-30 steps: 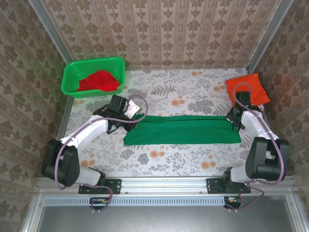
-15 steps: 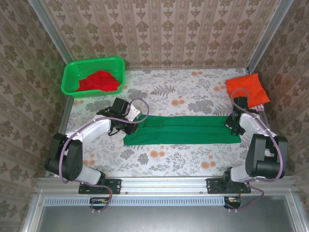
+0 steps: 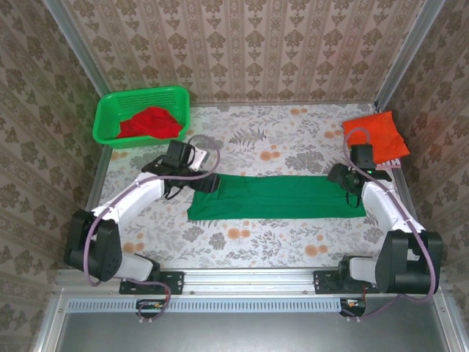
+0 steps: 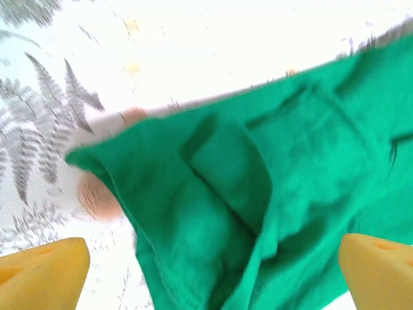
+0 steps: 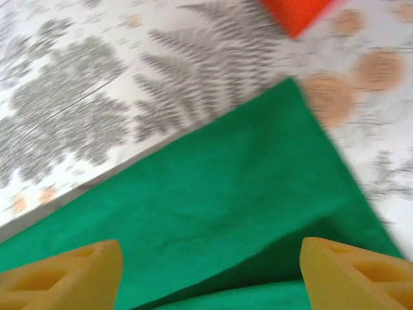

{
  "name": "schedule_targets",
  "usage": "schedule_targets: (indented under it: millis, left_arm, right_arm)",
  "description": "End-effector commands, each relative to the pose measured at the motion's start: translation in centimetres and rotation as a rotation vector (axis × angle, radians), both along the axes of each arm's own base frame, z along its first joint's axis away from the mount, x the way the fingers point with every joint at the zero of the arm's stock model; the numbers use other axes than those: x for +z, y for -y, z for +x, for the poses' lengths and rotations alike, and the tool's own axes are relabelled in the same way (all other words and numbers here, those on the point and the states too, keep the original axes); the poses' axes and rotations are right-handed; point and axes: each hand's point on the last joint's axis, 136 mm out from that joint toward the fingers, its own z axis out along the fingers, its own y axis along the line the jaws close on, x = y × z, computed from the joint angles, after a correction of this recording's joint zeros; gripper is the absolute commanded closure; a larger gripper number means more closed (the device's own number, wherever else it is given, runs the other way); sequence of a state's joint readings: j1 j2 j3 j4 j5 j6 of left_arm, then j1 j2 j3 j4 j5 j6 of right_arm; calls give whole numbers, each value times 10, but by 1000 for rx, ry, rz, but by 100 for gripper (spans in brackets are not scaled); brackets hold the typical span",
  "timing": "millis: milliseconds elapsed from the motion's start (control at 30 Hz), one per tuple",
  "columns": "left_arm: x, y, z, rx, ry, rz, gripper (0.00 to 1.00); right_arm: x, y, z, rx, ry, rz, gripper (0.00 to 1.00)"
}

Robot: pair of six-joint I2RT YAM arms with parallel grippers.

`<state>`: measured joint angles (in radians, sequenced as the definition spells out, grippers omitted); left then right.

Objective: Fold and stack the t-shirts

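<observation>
**Dark green t-shirt [image 3: 275, 196] lies as a long folded band, gripped at neither end**

You have the dark green t-shirt stretched left to right across the middle of the flowered surface [image 3: 256, 246], folded into a narrow band with its left end slanting slightly towards you.

Your left gripper [image 3: 207, 183] is over the far corner of the band's left end. In the left wrist view its yellow fingers [image 4: 45, 271] stand wide apart with nothing pinched between them. The cloth [image 4: 258, 213] below them is rumpled, with a folded flap lying on top.

Your right gripper [image 3: 338, 174] is over the far edge near the band's right end. In the right wrist view its fingers [image 5: 64, 274] are likewise spread and hold nothing, and the green cloth [image 5: 213, 213] below lies flat and smooth.

The orange-red t-shirt [image 3: 377, 136] lies folded at the far right corner of the surface, apart from the green band. The red t-shirt [image 3: 150, 122] is bunched inside the bright green basket [image 3: 139, 95] at the far left corner.
</observation>
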<state>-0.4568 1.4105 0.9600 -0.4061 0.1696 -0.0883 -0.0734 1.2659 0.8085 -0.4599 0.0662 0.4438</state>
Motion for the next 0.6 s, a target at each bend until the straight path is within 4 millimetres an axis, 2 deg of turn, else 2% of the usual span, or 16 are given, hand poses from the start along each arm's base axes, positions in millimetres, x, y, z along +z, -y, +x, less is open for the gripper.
schedule_targets:
  millis: [0,67,100,167,200,300,433,500,567]
  left_arm:
    - [6,18,20,83,7,-48,2]
    - [-3,25,23,88,-25,-36,9]
    - [-8,29,24,86,-43,-29,16]
    - [-18,37,23,81,-82,-17,27]
    - [-23,39,21,81,-101,-10,31]
    - [-37,39,9,100,-155,-1,42]
    - [-52,35,-11,127,-217,-36,49]
    - [-66,28,-22,145,-259,-23,53]
    - [-77,22,-31,165,-290,-8,60]
  right_arm:
    - [1,-42,16,144,33,69,27]
    - [-4,-63,21,188,23,98,27]
    - [-7,-70,23,198,16,107,27]
    - [-11,-75,26,197,3,112,27]
    - [-19,-75,27,189,-20,114,27]
    - [-24,-72,28,179,-42,100,27]
    - [-24,-67,29,173,-60,68,27]
    - [-25,-62,29,164,-70,45,28]
    - [-24,-56,30,149,-74,28,28]
